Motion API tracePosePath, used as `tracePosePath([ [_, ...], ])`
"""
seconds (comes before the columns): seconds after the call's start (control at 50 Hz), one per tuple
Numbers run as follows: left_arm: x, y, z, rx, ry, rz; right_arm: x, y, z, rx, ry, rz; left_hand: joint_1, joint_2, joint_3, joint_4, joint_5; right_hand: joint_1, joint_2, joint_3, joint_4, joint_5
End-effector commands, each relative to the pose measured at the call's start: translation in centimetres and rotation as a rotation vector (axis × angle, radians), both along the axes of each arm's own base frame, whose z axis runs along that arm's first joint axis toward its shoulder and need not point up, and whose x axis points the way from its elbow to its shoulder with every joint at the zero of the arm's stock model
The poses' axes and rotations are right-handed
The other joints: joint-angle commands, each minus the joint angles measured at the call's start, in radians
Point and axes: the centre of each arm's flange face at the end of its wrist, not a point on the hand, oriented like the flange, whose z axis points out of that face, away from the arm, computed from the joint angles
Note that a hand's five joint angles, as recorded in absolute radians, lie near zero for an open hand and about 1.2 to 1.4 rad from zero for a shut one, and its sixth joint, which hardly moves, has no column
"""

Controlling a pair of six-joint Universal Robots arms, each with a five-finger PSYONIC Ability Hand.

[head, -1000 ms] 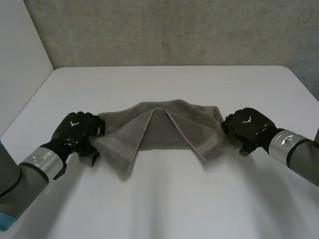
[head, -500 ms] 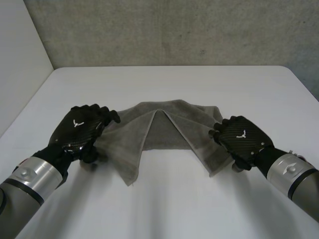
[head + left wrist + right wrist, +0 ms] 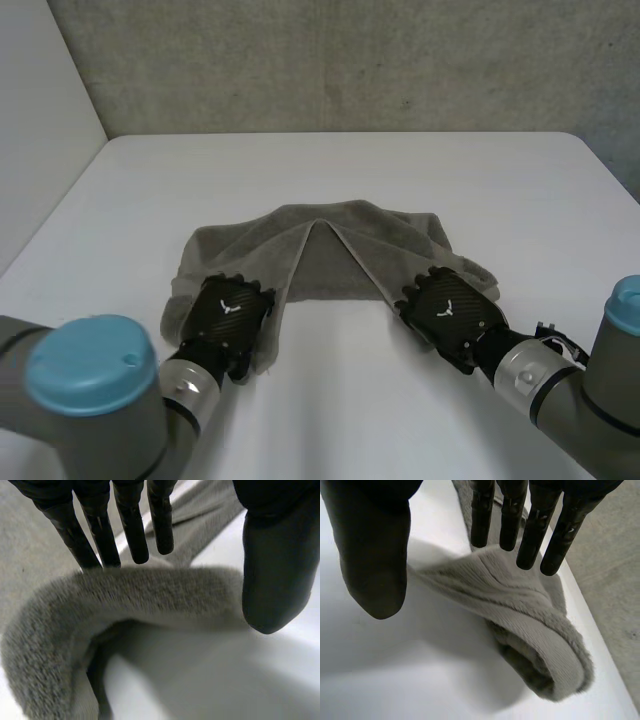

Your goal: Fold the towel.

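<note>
Towel: the grey towel [image 3: 330, 250] lies bunched mid-tabletop, its two near flaps meeting in a peak beyond both sets of fingers.
Left hand: the left hand [image 3: 232, 318] is on the near left flap. Its fingers [image 3: 132, 530] are straight with the thumb apart, grasping nothing.
Right hand: the right hand [image 3: 447, 312] is on the near right flap. Its fingers [image 3: 510, 515] are straight and relaxed, grasping nothing.
In the way: a raised plush fold humps up just below each hand's fingertips.
Tabletop: the white tabletop [image 3: 330, 165] stretches past the towel.
Surroundings: a concrete wall [image 3: 350, 60] stands beyond the far edge.
</note>
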Motion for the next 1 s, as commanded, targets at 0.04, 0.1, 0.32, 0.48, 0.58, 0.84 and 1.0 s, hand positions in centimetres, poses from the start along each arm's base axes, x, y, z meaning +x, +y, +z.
tracePosePath([
  [0.04,-1.0,-0.5,-1.6,0.011,-0.015,0.005,-0.1,-0.7,-0.3,-0.035,0.004,-0.027,-0.103,-0.097,-0.087,-0.107,-0.247,0.001,-0.008,0.000,0.008,0.016],
  [0.1,-1.6,-0.8,-1.7,-0.020,-0.002,-0.007,-0.1,-0.7,-0.3,-0.038,0.003,-0.027,-0.106,-0.100,-0.089,-0.110,-0.250,0.004,-0.005,0.003,0.011,0.019],
  [0.32,-3.0,-2.2,-2.7,-0.053,0.016,-0.013,-0.1,-1.0,-0.2,-0.053,-0.004,-0.039,-0.044,-0.039,-0.028,-0.048,-0.188,0.036,0.027,0.035,0.043,0.051],
  [0.48,-3.2,-2.4,-3.7,-0.038,-0.009,-0.016,-0.3,-1.5,-0.1,-0.071,-0.001,-0.067,0.263,0.269,0.280,0.259,0.119,0.072,0.062,0.070,0.078,0.086],
  [0.58,-3.1,-2.4,-3.8,-0.049,-0.028,-0.019,-0.3,-1.8,0.0,-0.070,-0.007,-0.074,0.539,0.545,0.555,0.535,0.395,0.092,0.083,0.091,0.099,0.107],
  [0.84,-1.8,-3.3,0.6,-0.129,0.042,0.028,0.5,-1.8,-1.4,-0.032,-0.002,-0.047,0.845,0.851,0.861,0.841,0.701,0.151,0.142,0.149,0.158,0.166],
  [1.0,0.0,-4.2,2.8,-0.164,0.092,0.089,1.3,-1.9,-2.7,-0.026,-0.006,-0.023,0.845,0.851,0.861,0.841,0.701,0.221,0.212,0.220,0.228,0.236],
])
